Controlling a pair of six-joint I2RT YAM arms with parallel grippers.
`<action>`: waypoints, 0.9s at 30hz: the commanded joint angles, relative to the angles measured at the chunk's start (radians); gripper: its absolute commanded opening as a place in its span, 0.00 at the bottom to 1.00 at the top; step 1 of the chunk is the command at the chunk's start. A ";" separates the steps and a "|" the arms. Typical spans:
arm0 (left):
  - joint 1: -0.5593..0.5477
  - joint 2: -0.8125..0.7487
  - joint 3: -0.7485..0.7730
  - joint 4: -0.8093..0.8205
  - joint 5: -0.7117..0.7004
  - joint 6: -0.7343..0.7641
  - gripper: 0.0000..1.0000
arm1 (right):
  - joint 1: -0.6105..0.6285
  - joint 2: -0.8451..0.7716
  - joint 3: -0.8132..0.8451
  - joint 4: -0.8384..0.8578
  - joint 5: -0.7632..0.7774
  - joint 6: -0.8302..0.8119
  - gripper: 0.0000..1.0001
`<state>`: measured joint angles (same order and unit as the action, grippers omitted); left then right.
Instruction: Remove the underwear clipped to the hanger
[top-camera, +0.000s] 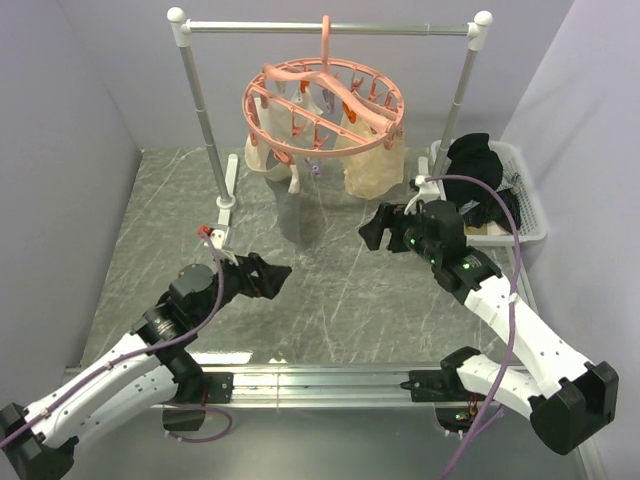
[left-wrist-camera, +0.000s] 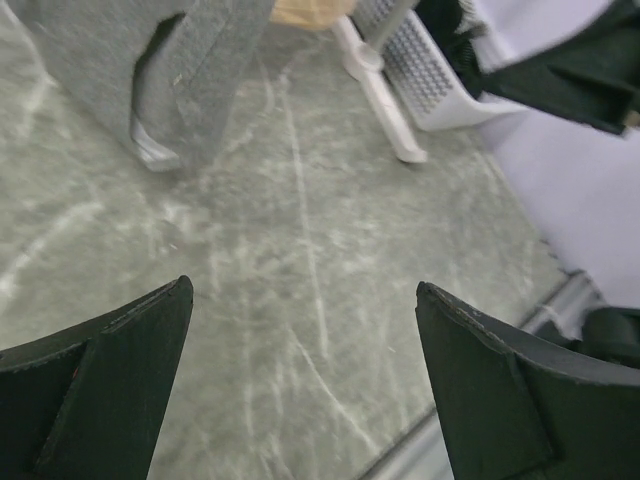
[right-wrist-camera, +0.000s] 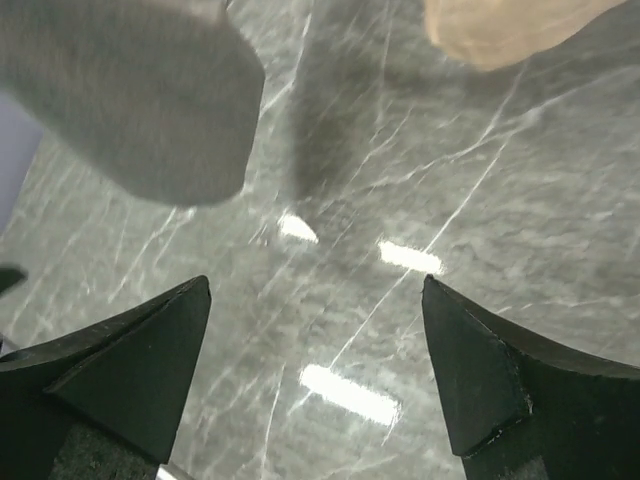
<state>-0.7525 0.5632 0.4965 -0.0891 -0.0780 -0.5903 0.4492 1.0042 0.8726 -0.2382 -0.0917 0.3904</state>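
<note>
Marbled tabletop (top-camera: 330, 300) is lying beneath the right gripper (top-camera: 372, 234), gaping empty; grey underwear (top-camera: 298, 215) is dangling just ahead; yanking is risking swinging the hanger (top-camera: 325, 100) away.

Marbled table (top-camera: 340, 300): rail base (top-camera: 226, 210), white basket (top-camera: 510, 236) apparently.

The table (right-wrist-camera: 480, 200) has a grey, white-veined stone look with a glossy face that mirrors the lamps. The hanger (top-camera: 348, 95) is smooth salmon-pink plastic with a slight sheen. The rail (top-camera: 330, 28) is bright silver metal, capped in white plastic. The underwear (top-camera: 372, 165) is soft matt cloth; the grey piece (left-wrist-camera: 190, 70) looks felt-like, perhaps finely knit, though blurred. The basket (top-camera: 532, 205) is white perforated plastic. The left claw (left-wrist-camera: 302, 290) and the right claw (right-wrist-camera: 315, 285) are matt black.
</note>
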 joint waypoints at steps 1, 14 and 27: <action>-0.004 0.059 0.043 0.124 -0.095 0.092 0.99 | 0.032 -0.036 -0.017 0.054 -0.032 -0.021 0.93; -0.005 0.572 0.180 0.474 -0.470 0.374 1.00 | 0.285 -0.070 -0.034 0.045 0.087 0.010 0.93; -0.022 0.690 0.232 0.509 -0.347 0.339 0.01 | 0.359 -0.093 0.080 -0.003 0.124 -0.054 0.92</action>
<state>-0.7597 1.3163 0.7288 0.3698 -0.4461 -0.2070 0.7925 0.9173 0.8688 -0.2508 0.0196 0.3744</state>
